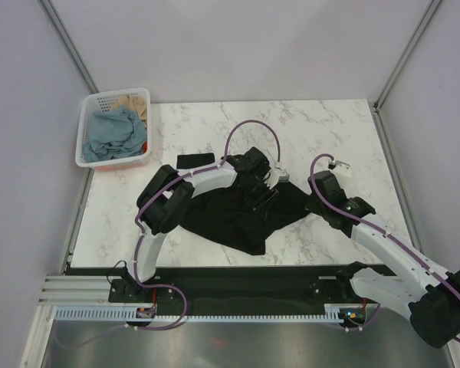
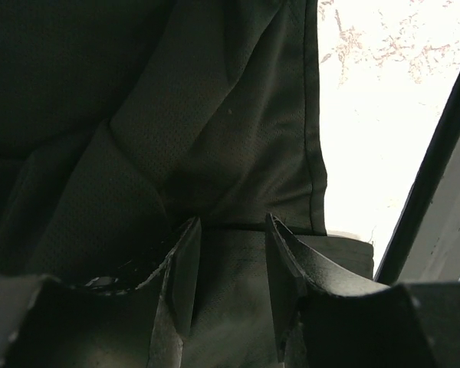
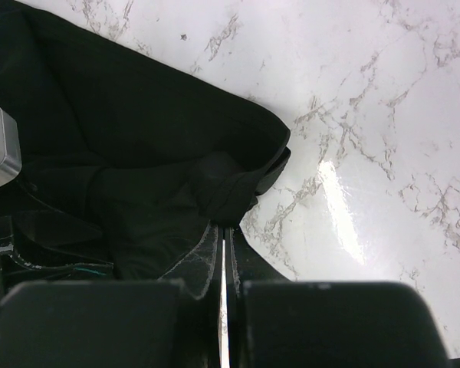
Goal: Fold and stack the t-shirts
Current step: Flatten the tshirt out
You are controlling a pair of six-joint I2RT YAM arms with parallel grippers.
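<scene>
The left gripper [image 2: 230,230] presses on the black t-shirt [image 1: 231,218], its fingers [image 2: 185,261] standing apart with cloth showing in the gap. The right gripper [image 3: 224,227] is closed, with a bunched fold of the same shirt's edge caught at its tips (lower down, only a bright sliver shows between the fingers). The shirt lies crumpled on the middle of the marble table [image 1: 333,130], spreading toward 6 o'clock; the right arm meets it from 3 o'clock. A small black strip [image 1: 195,159] lies at the shirt's 11 o'clock. At the table's 10 o'clock corner stands a white basket [image 1: 83,149] holding a blue t-shirt [image 1: 111,134] and a tan t-shirt [image 1: 134,103]. Pale grey walls [image 1: 230,46] with metal posts enclose the table at 9, 12 and 3 o'clock.
</scene>
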